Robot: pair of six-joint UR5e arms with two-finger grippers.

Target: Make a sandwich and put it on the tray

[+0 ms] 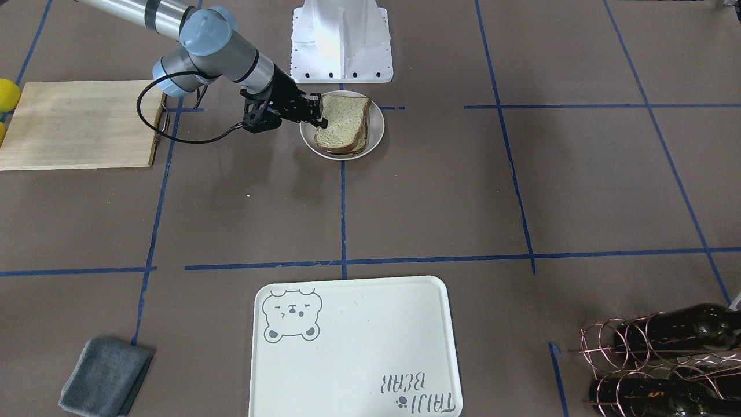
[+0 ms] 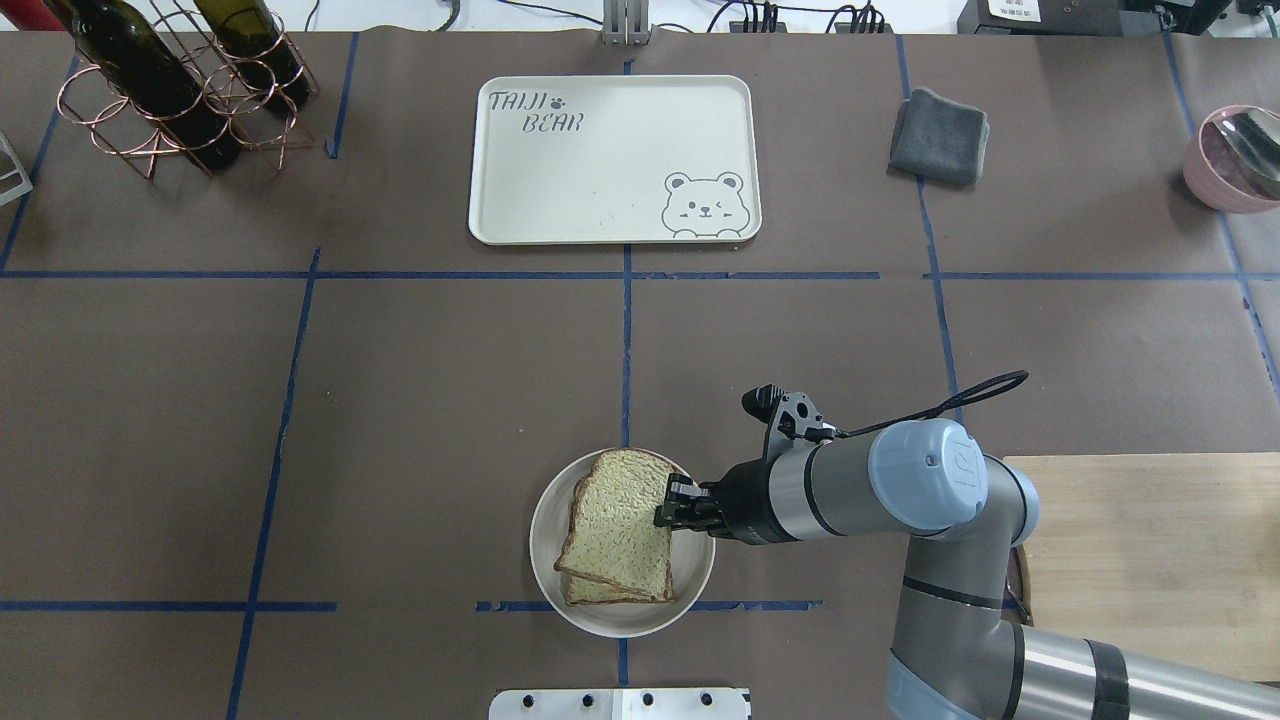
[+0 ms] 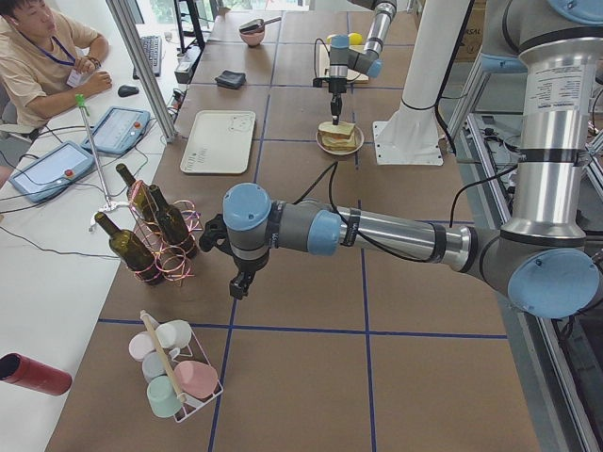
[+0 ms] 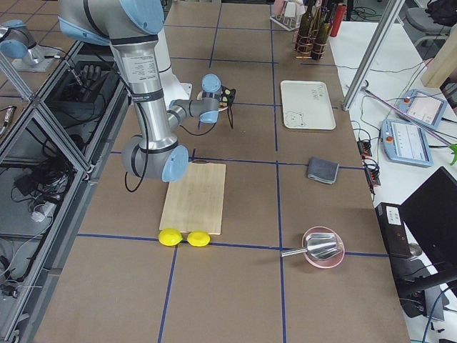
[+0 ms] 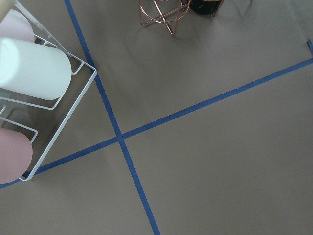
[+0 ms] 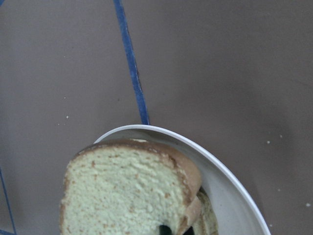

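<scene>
I see the brown counter [image 2: 420, 400], taped in blue, carrying a plate [image 2: 620, 625], tray [image 2: 600, 180], cutting board [image 2: 1150, 540], grey cloth [image 2: 938, 136], pink bowl [image 2: 1200, 185] and two lemons [image 4: 170, 237].

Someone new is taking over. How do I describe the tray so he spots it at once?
On the brown table, go to the middle of the side farthest from the robot, between the bottle rack and the grey cloth. The tray is the big cream rounded rectangle there; unlike the wooden board or round plate, it has a bear face drawn on it.
</scene>
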